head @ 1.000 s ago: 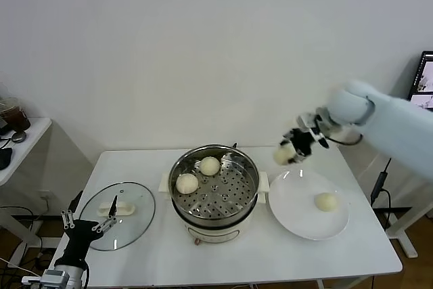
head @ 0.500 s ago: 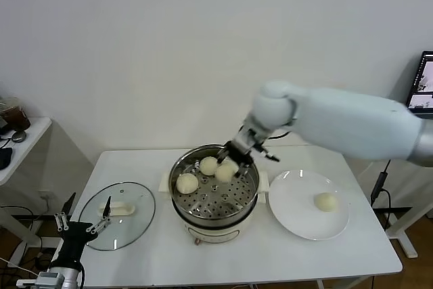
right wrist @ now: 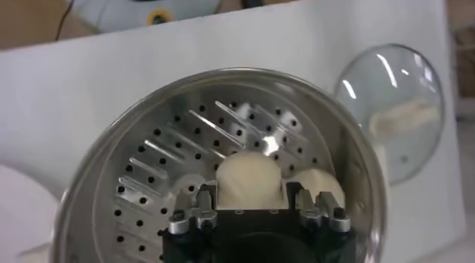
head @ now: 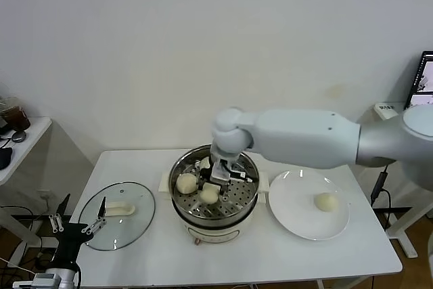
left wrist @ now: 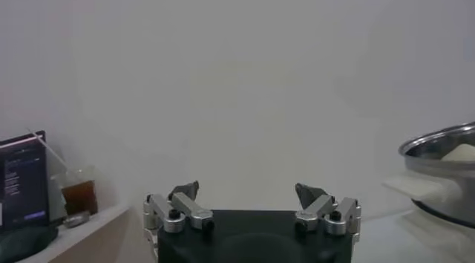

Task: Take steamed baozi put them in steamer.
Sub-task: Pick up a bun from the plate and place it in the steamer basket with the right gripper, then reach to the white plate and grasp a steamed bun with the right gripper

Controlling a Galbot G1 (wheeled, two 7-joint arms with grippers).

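My right gripper (head: 212, 189) reaches down into the steamer (head: 247, 202), shut on a cream-white baozi (head: 209, 195) low over the front of the perforated tray (right wrist: 171, 157). In the right wrist view that baozi (right wrist: 250, 178) fills the gap between the fingers (right wrist: 202, 203). A second baozi (head: 186, 183) lies at the tray's left, and a third (head: 205, 163) shows partly behind the wrist. One more baozi (head: 326, 202) rests on the white plate (head: 298, 218). My left gripper (head: 72, 225) hangs open and holding nothing off the table's left front corner.
A round glass lid (head: 128, 225) with a white handle lies flat on the table left of the steamer. The white plate sits close to the steamer's right side. A small side table (head: 20, 143) stands far left. The right forearm spans above the steamer's right rim.
My right gripper has carried the baozi from above the plate leftward across the steamer and down into it. The left gripper has shifted slightly toward the left.
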